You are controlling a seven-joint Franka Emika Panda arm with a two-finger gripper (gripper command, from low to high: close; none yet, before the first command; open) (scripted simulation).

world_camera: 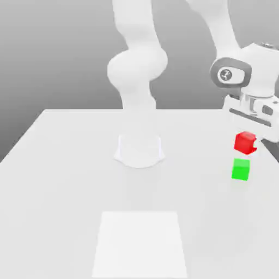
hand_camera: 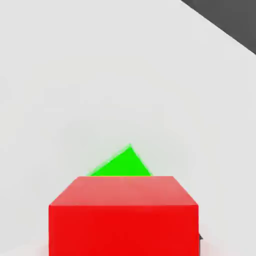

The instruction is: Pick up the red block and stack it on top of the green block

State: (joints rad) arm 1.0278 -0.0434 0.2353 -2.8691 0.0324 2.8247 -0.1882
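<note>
The red block (world_camera: 245,143) hangs in the air at the exterior view's right, just under the white hand. My gripper (world_camera: 247,136) is shut on it from above. The green block (world_camera: 241,169) rests on the white table (world_camera: 65,180), directly below the red one with a small gap between them. In the hand view the red block (hand_camera: 123,215) is large and close, and a corner of the green block (hand_camera: 122,164) peeks out beyond its far edge.
The arm's round white base (world_camera: 139,150) stands at the middle of the table. A paler square patch (world_camera: 140,242) lies near the front edge. The table's edge and dark floor (hand_camera: 230,20) show in the hand view.
</note>
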